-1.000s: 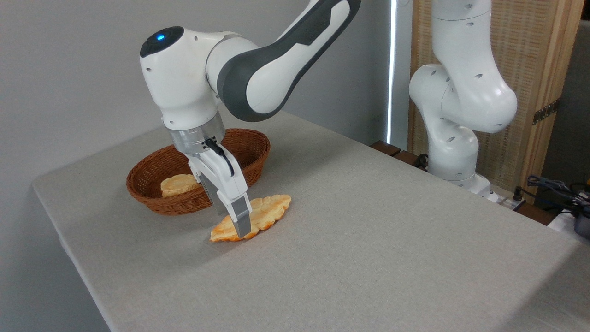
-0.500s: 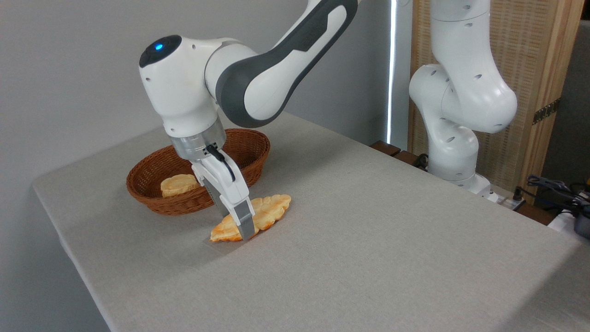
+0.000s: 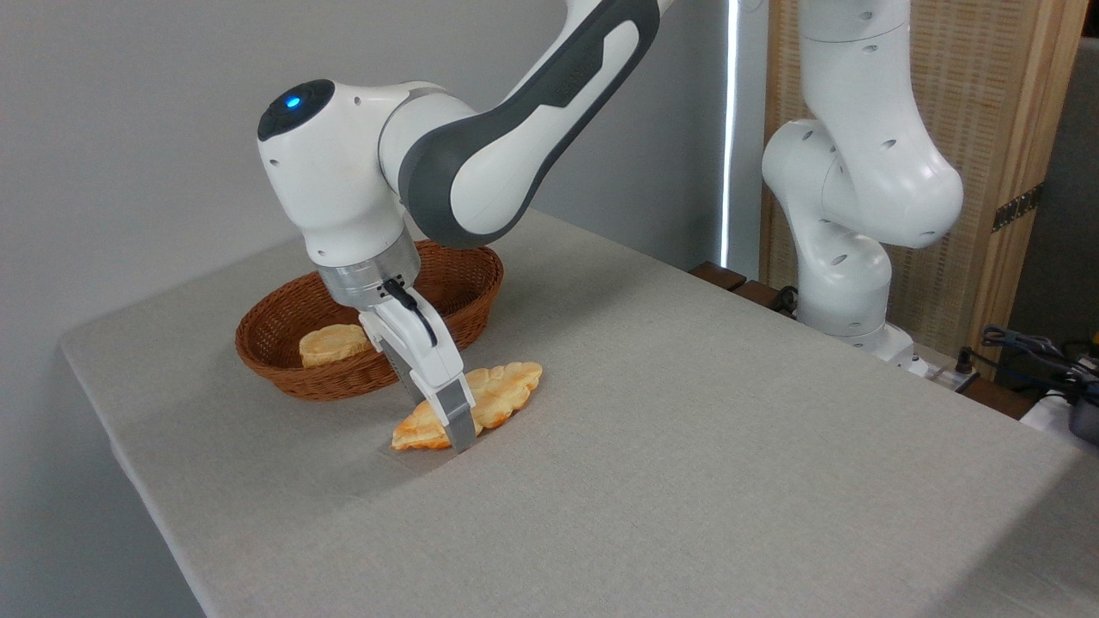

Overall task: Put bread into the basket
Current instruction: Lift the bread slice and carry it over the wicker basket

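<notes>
On the grey cloth table (image 3: 687,446), my pincer (image 3: 453,431) straddles the bread (image 3: 502,390) lying just before the basket (image 3: 296,382), grip unclear; next, I judge, clamp, lift, carry over the rim.

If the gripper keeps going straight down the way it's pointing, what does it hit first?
Most likely the long bread lying on the table. The gripper points down at its left half, tips already at its level. Whether they touch it is unclear from this view.

Bare table (image 3: 687,446) right of bread (image 3: 506,386); basket (image 3: 343,378) just behind.
</notes>
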Available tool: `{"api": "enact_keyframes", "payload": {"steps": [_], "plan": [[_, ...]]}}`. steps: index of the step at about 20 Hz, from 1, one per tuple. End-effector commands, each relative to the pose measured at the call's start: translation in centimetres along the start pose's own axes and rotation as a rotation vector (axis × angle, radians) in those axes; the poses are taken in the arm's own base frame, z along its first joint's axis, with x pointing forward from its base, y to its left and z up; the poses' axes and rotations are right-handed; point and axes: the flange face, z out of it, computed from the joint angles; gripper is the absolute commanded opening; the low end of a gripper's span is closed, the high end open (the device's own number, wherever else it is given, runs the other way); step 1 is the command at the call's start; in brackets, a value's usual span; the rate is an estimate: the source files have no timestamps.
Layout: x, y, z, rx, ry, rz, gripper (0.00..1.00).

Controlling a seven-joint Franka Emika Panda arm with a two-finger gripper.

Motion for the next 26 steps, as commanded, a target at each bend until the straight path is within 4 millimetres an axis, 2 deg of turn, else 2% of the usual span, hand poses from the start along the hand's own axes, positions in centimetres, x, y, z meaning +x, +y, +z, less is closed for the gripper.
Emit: {"api": "enact_keyframes", "payload": {"steps": [1, 14, 19, 24, 26], "plan": [[-0.2, 0.0, -0.6, 0.002, -0.008, 0.018, 0.45], [-0.3, 0.1, -0.8, -0.001, -0.002, 0.014, 0.45], [-1.1, 0.1, -4.5, 0.042, 0.048, 0.001, 0.49], [-1.4, 1.1, -8.2, 0.068, 0.107, -0.004, 0.49], [-1.0, 2.1, -9.0, 0.058, 0.131, -0.007, 0.52]]}}
